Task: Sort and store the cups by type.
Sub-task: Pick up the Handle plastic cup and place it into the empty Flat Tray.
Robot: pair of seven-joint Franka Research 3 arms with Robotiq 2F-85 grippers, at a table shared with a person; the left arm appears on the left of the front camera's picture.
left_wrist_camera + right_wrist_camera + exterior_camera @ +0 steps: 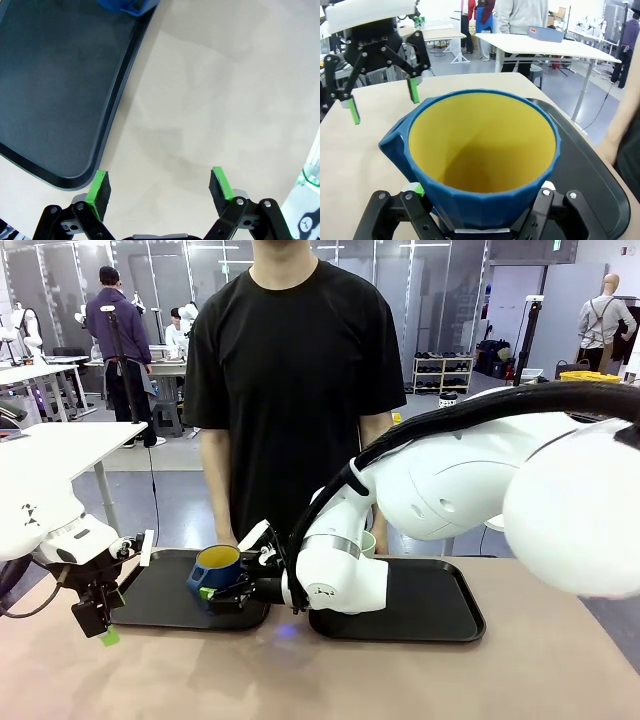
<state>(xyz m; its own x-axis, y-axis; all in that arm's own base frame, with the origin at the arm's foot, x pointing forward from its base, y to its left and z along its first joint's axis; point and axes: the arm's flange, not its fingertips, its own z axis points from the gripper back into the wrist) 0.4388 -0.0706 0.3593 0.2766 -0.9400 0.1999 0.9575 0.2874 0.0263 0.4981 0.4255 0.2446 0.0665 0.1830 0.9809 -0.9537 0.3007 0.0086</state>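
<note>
The dark blue mug (215, 568) with its yellow inside (480, 145) is clamped at its lower body by my right gripper (228, 591) (480, 191), which has reached across to the left black tray (170, 595). The mug sits at that tray's right part; I cannot tell whether it touches the tray. A sliver of the pale green tumbler (369, 542) shows behind my right arm, by the right tray (440, 605). My left gripper (100, 625) (160, 185) hangs open and empty over the table, just off the left tray's front corner (75, 175).
A person in a black shirt (290, 370) stands at the far side, a forearm (620, 135) close to the tray edge. The bulky right arm (480, 490) covers much of the middle. Bare table (225, 100) lies in front of both trays.
</note>
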